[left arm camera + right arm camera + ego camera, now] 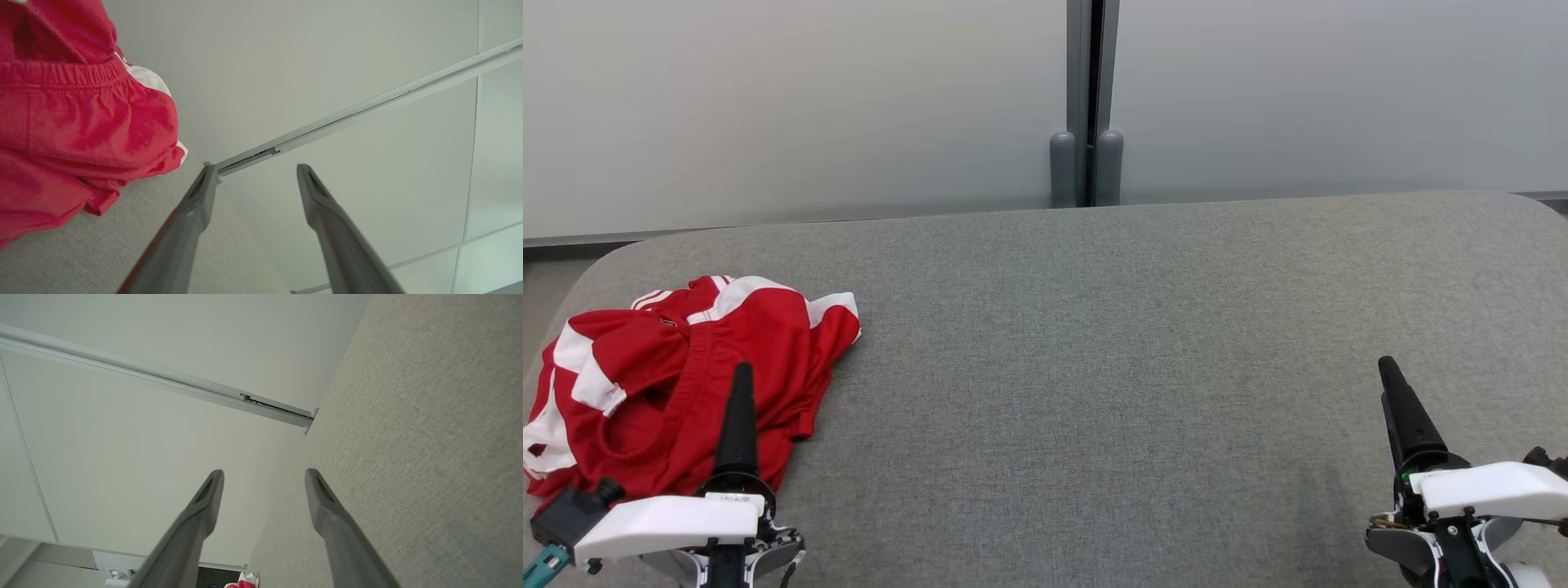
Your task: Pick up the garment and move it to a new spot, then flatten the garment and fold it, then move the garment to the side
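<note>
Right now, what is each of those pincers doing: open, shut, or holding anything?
Left pincer: open, nothing between its fingers; the red and white shorts lie off to one side.
Right pincer: open, holding nothing.

Cloth garment (pixel 686 359) on tabletop (pixel 1135 367) w/ matt weave.

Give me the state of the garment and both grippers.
garment: crumpled, unfolded, lying loose on the table at its left end.
left gripper: open, empty, beside the garment.
right gripper: open, empty, over bare fabric at the right.
</note>
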Available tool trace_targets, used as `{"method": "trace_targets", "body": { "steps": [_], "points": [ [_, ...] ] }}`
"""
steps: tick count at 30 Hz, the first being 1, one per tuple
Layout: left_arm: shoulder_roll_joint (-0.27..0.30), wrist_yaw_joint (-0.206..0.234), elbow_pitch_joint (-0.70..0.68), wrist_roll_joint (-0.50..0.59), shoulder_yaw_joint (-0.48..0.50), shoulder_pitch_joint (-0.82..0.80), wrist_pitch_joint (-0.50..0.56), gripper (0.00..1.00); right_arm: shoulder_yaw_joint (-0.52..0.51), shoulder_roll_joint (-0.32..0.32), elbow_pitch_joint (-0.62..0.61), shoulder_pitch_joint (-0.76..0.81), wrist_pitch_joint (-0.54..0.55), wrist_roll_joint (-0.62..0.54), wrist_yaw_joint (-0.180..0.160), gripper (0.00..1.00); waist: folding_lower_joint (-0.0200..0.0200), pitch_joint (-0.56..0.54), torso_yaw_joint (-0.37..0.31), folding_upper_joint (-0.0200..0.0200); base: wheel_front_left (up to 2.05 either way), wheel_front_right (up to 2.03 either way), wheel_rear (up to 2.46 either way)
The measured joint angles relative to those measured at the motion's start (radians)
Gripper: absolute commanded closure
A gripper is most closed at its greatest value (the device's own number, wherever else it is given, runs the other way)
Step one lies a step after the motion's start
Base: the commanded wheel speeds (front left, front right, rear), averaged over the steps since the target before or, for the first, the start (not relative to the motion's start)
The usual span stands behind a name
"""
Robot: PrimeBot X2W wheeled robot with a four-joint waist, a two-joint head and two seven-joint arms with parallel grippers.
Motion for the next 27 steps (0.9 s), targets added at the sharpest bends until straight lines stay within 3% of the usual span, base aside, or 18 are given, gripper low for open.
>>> {"method": "trace_targets", "body": {
  "steps": [15, 27],
  "points": [
    [0.003, 0.056, -0.044, 0.349, -0.042, 0.008, -0.053, 0.0, 0.025, -0.002, -0.03, -0.015, -0.053, -0.328, 0.0, 0.0, 0.0, -0.001, -0.001, 0.0, 0.0, 0.0, 0.0],
    [0.004, 0.074, -0.044, 0.549, -0.063, 0.018, -0.092, 0.0, 0.041, -0.004, -0.028, -0.017, -0.09, -0.556, 0.0, 0.0, 0.0, 0.0, 0.002, 0.0, 0.0, 0.0, 0.0]
  ]
}}
